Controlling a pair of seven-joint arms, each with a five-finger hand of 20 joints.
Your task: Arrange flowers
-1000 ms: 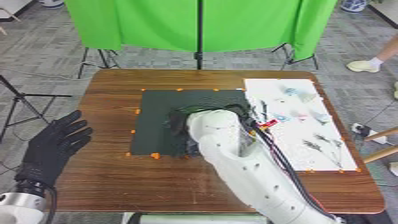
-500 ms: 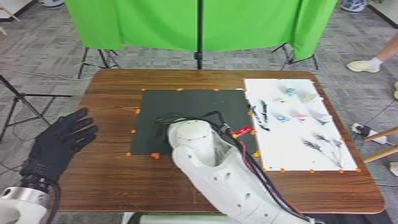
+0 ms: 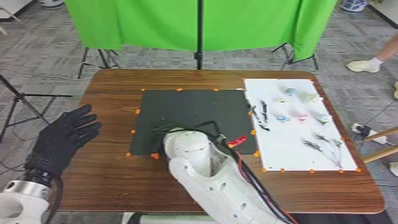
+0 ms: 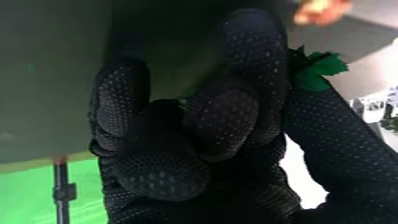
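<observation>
Holds the right hand (image 3: 167,131) over the near part of the dark mat (image 3: 191,107), with several fingers curled in and one straighter, pinching a green leaf (image 4: 322,71) between that straighter one and the thumb. Holds the left hand (image 3: 60,137) open and empty, well to the left of the mat, with fingers almost straight. To the right of the mat, on a white sheet (image 3: 289,137): a pink flower (image 3: 301,117), with a blue flower (image 3: 282,119) just beside; nearer the robot, feathery dark sprigs (image 3: 313,145). Around the mat's border, bits of orange tape (image 3: 155,155).
</observation>
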